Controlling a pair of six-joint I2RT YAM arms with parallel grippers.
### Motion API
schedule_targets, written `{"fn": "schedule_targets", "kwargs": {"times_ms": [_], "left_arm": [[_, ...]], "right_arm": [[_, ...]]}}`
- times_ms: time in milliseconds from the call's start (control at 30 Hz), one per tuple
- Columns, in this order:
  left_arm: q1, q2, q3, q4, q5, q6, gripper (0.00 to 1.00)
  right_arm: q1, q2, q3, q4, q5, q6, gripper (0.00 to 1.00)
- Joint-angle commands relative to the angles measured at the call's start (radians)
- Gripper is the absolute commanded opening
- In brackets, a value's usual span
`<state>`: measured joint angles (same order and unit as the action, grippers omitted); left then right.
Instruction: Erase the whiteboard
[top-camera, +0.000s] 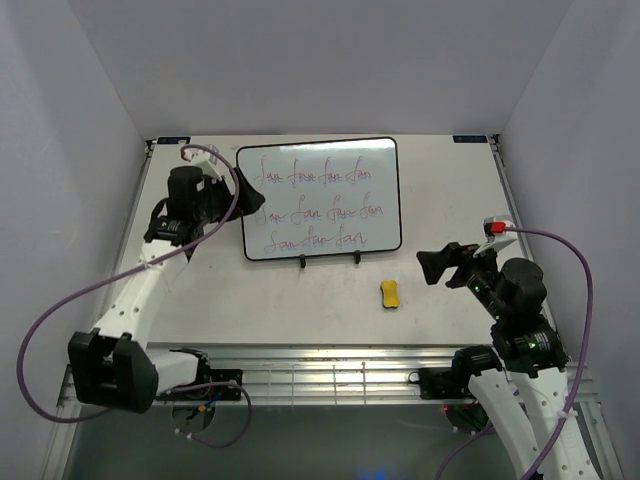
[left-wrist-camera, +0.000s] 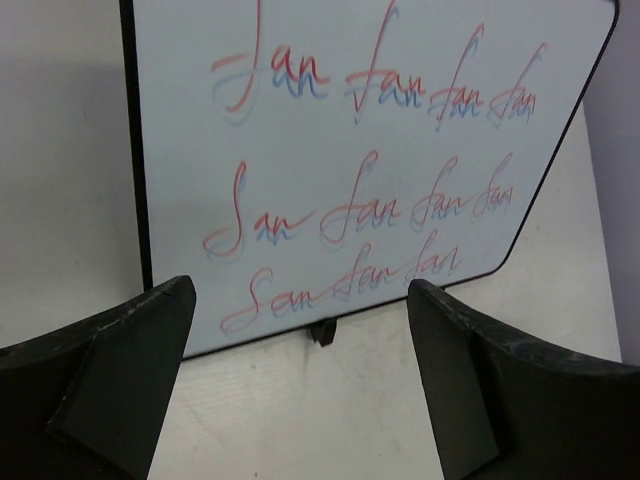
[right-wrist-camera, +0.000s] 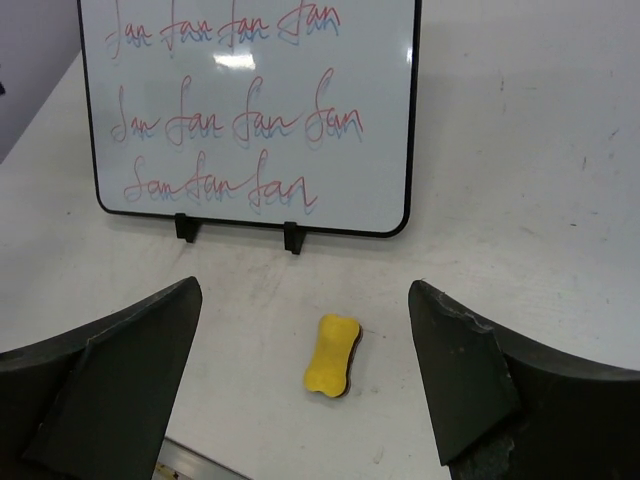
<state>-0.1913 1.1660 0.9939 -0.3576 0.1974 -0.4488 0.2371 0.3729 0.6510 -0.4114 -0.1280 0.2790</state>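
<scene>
Whiteboard (top-camera: 320, 198): propped at the far middle of the counter (top-camera: 300, 315) on two black stand feet (right-wrist-camera: 185, 228). It bears three lines of red cursive, none wiped.
Eraser (right-wrist-camera: 332, 355): a yellow block lying flat on the counter, near the board's lower right corner but apart from it. Nothing touches it.
Step in hand: by my reading, bringing the left gripper in to grip and steady the board's left edge.
Doing the erasing well: lower the right gripper (right-wrist-camera: 305, 290) straight over the block and close across its narrow waist, leaving the wiping face free. Wipe with light strokes, because the propped board could tip or slide off its feet. The left gripper (left-wrist-camera: 302, 290) looks placed to steady the board's edge.
Right arm: raised above the counter's right side and angled towards the eraser and board. Its jaws are spread wide and hold nothing.
Left arm: stretched far forward to the board's left edge, with its jaws wide and empty.
</scene>
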Motion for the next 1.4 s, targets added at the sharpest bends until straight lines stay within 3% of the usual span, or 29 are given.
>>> {"fn": "schedule_targets", "kwargs": {"times_ms": [0, 67, 133, 200, 267, 367, 633, 667, 733, 767, 800, 900, 1167, 1367], "left_arm": [[0.104, 0.093, 0.127, 0.199, 0.163, 0.025, 0.98], [0.258, 0.154, 0.161, 0.255, 0.340, -0.016, 0.98], [0.331, 0.256, 0.183, 0.342, 0.475, -0.018, 0.98], [0.346, 0.332, 0.196, 0.478, 0.569, -0.020, 0.98], [0.374, 0.481, 0.213, 0.599, 0.821, -0.117, 0.98], [0.374, 0.636, 0.238, 0.888, 0.954, -0.290, 0.98], [0.369, 0.925, 0.405, 1.233, 1.067, -0.549, 0.98], [0.368, 0.966, 0.407, 1.297, 1.076, -0.661, 0.98], [0.363, 1.021, 0.423, 1.581, 1.099, -0.816, 0.95], [0.362, 1.052, 0.437, 1.680, 1.100, -0.990, 0.93], [0.360, 1.122, 0.457, 1.852, 1.100, -1.069, 0.86], [0.345, 1.208, 0.558, 1.881, 1.114, -1.147, 0.77], [0.300, 1.137, 0.554, 1.539, 1.073, -0.835, 0.79], [0.293, 1.164, 0.574, 1.546, 1.062, -0.852, 0.56]], "right_arm": [[0.004, 0.024, 0.036, -0.001, -0.056, -0.035, 0.90], [0.004, 0.040, 0.041, -0.036, -0.103, -0.061, 0.90], [0.004, 0.040, 0.041, -0.053, -0.134, -0.073, 0.90], [0.004, 0.032, 0.038, -0.070, -0.173, -0.090, 0.90], [0.004, 0.015, 0.024, -0.072, -0.186, -0.096, 0.90], [0.004, 0.003, 0.019, -0.076, -0.205, -0.106, 0.90], [0.004, -0.012, 0.013, -0.083, -0.280, -0.121, 0.90], [0.004, -0.008, 0.016, -0.083, -0.285, -0.129, 0.91], [0.004, 0.009, 0.024, -0.087, -0.288, -0.136, 0.92], [0.004, 0.014, 0.025, -0.093, -0.291, -0.149, 0.92], [0.004, 0.018, 0.029, -0.095, -0.289, -0.152, 0.92], [0.004, 0.024, 0.033, -0.102, -0.288, -0.161, 0.93], [0.004, 0.026, 0.029, -0.110, -0.277, -0.164, 0.94], [0.004, 0.026, 0.033, -0.116, -0.275, -0.164, 0.95]]}}
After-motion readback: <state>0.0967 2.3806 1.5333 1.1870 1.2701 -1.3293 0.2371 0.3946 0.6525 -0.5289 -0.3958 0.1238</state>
